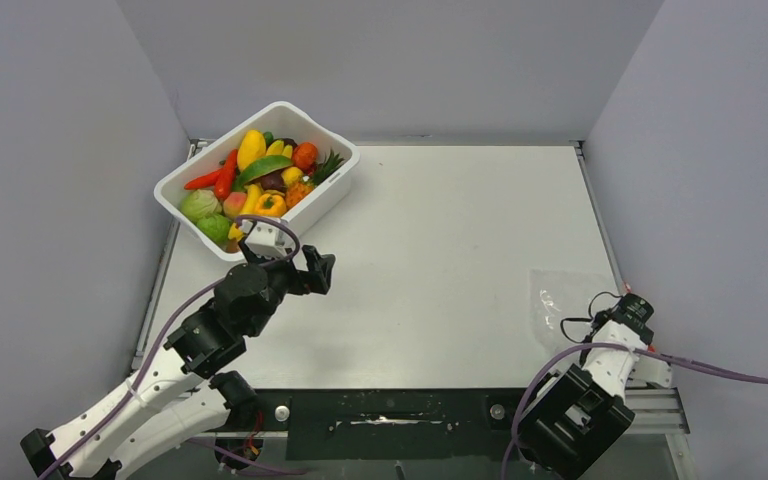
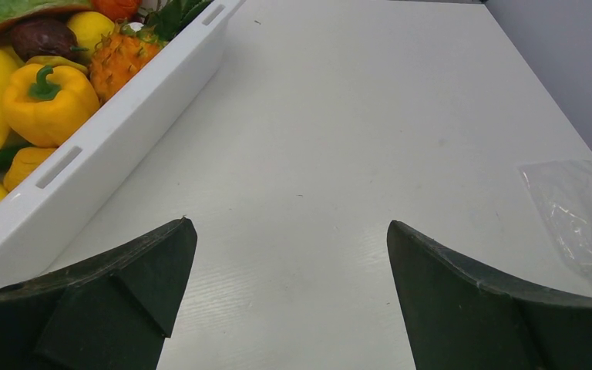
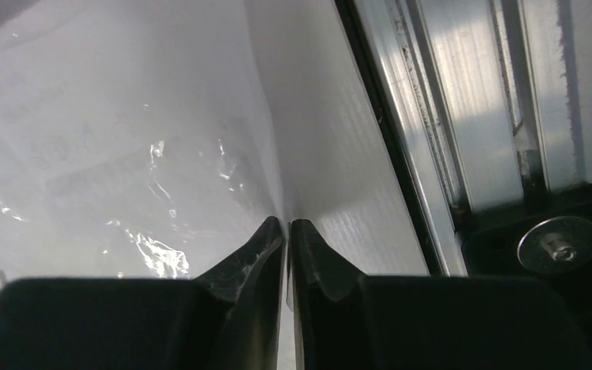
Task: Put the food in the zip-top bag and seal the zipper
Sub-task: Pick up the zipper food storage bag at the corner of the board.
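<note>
At far left the food [image 1: 255,180] lies heaped in the white tub [image 1: 332,192], none of it bagged yet. The left gripper [image 2: 289,231] hovers just beside the tub's near wall, jaws spread wide and holding nothing. Well apart, by the table's [image 1: 440,250] right edge, the clear zip-top bag [image 1: 565,298] lies flat. The right gripper [image 3: 287,228] has its jaws nearly pressed together, apparently pinching an edge of the bag, though the film is hard to make out between the fingers. To do this step well, the pinch should catch only one layer at the mouth. It should then lift gently, so the bag opens toward the left arm.
</note>
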Action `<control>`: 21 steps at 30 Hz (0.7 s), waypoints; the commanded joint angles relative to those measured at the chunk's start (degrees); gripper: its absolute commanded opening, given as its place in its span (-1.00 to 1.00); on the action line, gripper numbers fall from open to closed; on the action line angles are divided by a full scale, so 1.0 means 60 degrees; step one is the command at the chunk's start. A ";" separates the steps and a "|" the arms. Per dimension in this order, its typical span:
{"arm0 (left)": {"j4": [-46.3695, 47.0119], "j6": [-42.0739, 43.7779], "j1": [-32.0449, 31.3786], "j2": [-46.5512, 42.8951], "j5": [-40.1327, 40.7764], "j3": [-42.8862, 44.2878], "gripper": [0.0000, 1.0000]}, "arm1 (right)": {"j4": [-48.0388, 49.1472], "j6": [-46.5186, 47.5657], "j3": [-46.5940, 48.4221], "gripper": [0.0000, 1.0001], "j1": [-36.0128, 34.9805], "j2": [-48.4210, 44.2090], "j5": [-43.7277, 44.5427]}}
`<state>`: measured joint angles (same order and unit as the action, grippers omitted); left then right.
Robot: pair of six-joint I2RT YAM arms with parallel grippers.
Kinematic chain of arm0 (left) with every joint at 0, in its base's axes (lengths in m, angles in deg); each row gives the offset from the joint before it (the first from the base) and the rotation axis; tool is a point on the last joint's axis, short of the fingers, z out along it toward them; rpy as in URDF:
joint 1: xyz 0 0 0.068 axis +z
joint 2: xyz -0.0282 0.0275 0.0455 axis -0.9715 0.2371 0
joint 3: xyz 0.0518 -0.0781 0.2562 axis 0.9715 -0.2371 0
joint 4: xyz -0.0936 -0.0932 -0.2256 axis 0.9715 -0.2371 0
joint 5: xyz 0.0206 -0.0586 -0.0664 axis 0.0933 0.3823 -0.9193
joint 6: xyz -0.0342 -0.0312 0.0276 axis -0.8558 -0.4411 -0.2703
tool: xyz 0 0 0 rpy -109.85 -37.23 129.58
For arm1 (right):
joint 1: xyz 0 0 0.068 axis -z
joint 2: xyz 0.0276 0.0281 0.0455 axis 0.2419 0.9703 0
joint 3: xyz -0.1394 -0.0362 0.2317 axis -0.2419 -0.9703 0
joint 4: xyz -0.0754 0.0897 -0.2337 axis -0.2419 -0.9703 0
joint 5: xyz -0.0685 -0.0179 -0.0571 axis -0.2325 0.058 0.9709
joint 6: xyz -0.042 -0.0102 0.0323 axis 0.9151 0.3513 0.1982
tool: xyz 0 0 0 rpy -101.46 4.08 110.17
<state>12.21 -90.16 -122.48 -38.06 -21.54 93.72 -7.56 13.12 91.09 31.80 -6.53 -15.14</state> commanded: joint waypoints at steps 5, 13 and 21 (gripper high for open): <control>0.0597 0.0233 -0.0050 -0.0225 -0.0089 -0.0018 0.94 | 0.1232 0.0394 -0.0150 -1.00 -0.0139 -0.1163 -0.0463; 0.0488 0.0537 -0.0043 -0.0247 -0.0340 0.0012 0.94 | 0.2419 0.0970 0.0090 -1.00 -0.2329 -0.0801 -0.0613; 0.0509 0.0733 -0.0033 -0.0505 -0.0278 -0.0131 0.93 | 0.4364 0.2872 0.1292 -1.00 -0.6541 -0.0026 0.0262</control>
<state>12.60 -87.23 -122.48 -39.80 -23.07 93.00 7.74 21.73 93.10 1.42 -8.52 -16.99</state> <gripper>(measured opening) 0.971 0.023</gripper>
